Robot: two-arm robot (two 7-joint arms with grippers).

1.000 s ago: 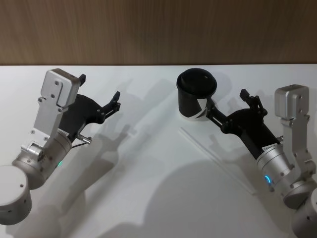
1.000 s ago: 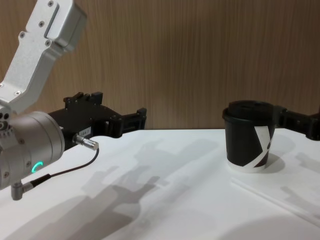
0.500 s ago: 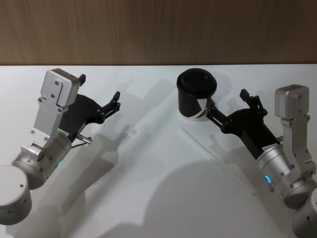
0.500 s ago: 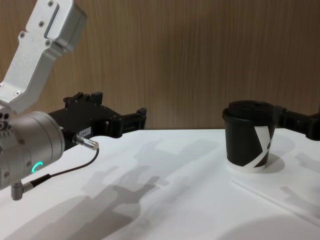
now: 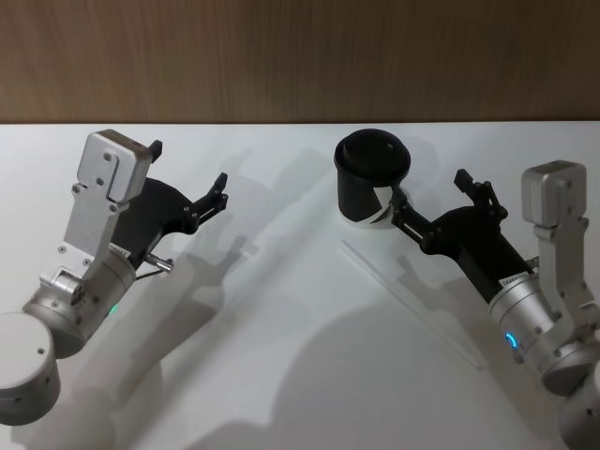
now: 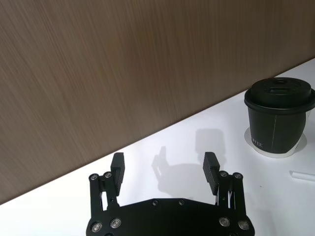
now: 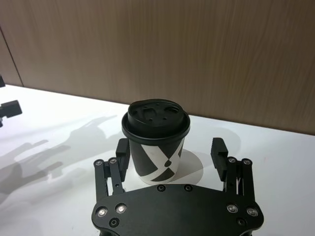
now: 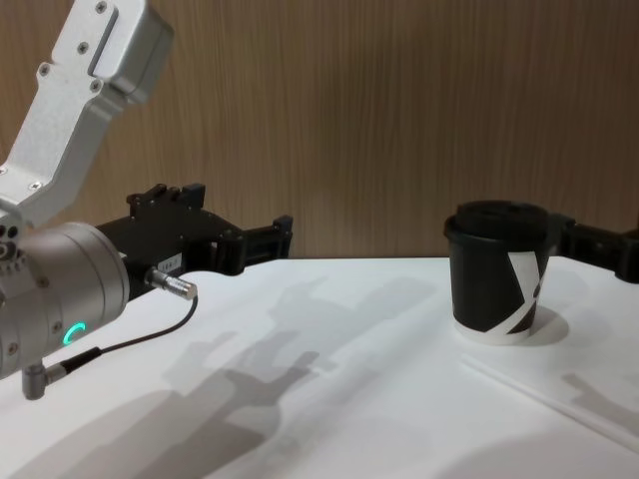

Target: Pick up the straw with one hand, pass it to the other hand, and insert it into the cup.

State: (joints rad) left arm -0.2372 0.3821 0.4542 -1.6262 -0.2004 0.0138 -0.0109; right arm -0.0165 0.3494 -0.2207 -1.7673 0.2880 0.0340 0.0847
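The straw (image 5: 412,305) is seen lying flat on the white table (image 5: 281,375), untouched, its far end near the base of the cup (image 5: 367,183) and its length running slantwise toward the robot's right, alongside the right arm. Its full length is given by the head view; in the chest view it is seen low and from the side (image 8: 549,399), and in the left wrist view one end of it is caught at the edge (image 6: 302,175). The cup is stood upright with its domed lid on. The lid's top with its small holes is laid open to the right wrist view (image 7: 156,142), and the white angular mark is also seen there. The right pincer (image 5: 427,185) is held with its fingers spread, one fingertip just beside the cup's wall; whether it touches cannot be told. The left pincer (image 5: 189,163) is likewise spread, empty, and held above the table well apart from cup and straw. A green ring on the left arm is shown by the chest view.
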